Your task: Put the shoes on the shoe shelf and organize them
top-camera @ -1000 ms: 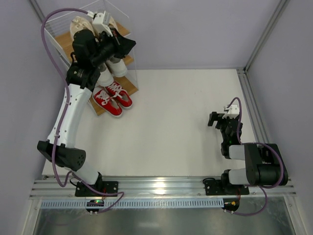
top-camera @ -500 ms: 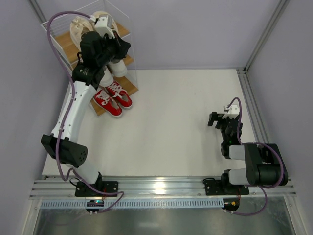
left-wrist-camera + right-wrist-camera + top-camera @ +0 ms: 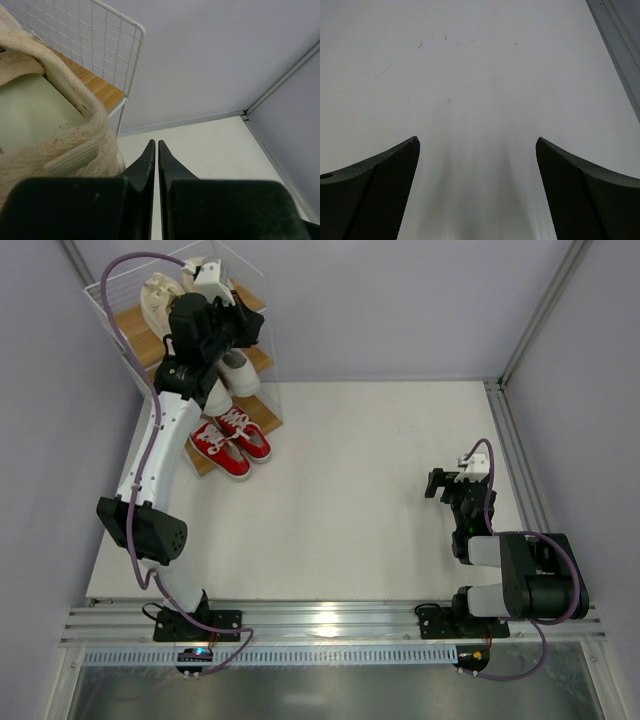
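Now | my left tool (image 3: 155,150) pinched shut, empty, has edged deeper along shoe shelf (image 3: 102,89) top board beside beige shoe (image 3: 60,125) | right tool (image 3: 476,145) gaping, well off shelf | shelving likely finishing.

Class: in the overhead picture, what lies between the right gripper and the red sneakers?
Nothing: in the top view only bare white tabletop separates the right gripper from the red sneakers.

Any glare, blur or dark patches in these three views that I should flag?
Top external: sharp and evenly lit, with glare on the metal rail at the near edge. Left wrist: the beige shoe sits close and slightly soft; the left gripper is near-black. Right wrist: a pale sheen streaks the table under the right gripper.
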{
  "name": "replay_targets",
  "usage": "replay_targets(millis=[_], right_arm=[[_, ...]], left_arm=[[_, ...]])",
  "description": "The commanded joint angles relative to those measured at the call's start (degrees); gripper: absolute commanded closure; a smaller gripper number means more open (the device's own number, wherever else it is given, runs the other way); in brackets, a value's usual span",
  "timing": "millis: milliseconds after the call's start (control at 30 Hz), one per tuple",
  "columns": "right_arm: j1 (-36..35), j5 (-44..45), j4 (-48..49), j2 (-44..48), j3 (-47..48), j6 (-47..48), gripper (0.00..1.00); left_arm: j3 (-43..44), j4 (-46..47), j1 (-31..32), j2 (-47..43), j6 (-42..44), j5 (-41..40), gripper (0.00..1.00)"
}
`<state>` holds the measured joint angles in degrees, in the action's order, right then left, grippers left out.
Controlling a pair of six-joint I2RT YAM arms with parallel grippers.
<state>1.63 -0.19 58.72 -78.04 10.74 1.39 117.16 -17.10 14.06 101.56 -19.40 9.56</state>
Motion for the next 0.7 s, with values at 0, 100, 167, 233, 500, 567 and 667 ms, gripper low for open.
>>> replay_targets(millis=[0, 100, 167, 233, 500, 567, 667], right_arm=[[0.1, -0.5, 4.7, 0.0, 1.1, 0.4, 0.03], [0.1, -0.5, 4.6, -0.1, 1.1, 0.4, 0.03], [0.1, -0.5, 4.6, -0.1, 1.2, 0.4, 0.03], [0.1, -0.5, 4.7, -0.1, 1.1, 0.4, 0.03], [0.1, -0.5, 4.6, -0.1, 1.1, 0.4, 0.03], [0.1, -0.5, 4.7, -0.1, 1.2, 0.4, 0.03], [0.1, -0.5, 4.7, -0.1, 1.2, 0.4, 0.03]], left_arm=[[2.1, 3.1, -0.9, -1.9, -0.7, -0.4, 1.00], [0.2, 4.5, -1.0, -4.0, -2.4, 1.9, 1.00], [-1.1, 5.1, -0.9, -6.6, -3.5, 3.8, 1.00], [-2.6, 4.3, -0.9, -9.9, -3.9, 3.9, 1.00], [-10.7, -5.6, -1.0, -20.4, 4.1, 2.6, 1.00], [-12.0, -7.5, -1.0, -22.1, 5.5, 2.5, 1.00], [-15.0, -8.5, -1.1, -23.3, 6.6, 0.8, 1.00]])
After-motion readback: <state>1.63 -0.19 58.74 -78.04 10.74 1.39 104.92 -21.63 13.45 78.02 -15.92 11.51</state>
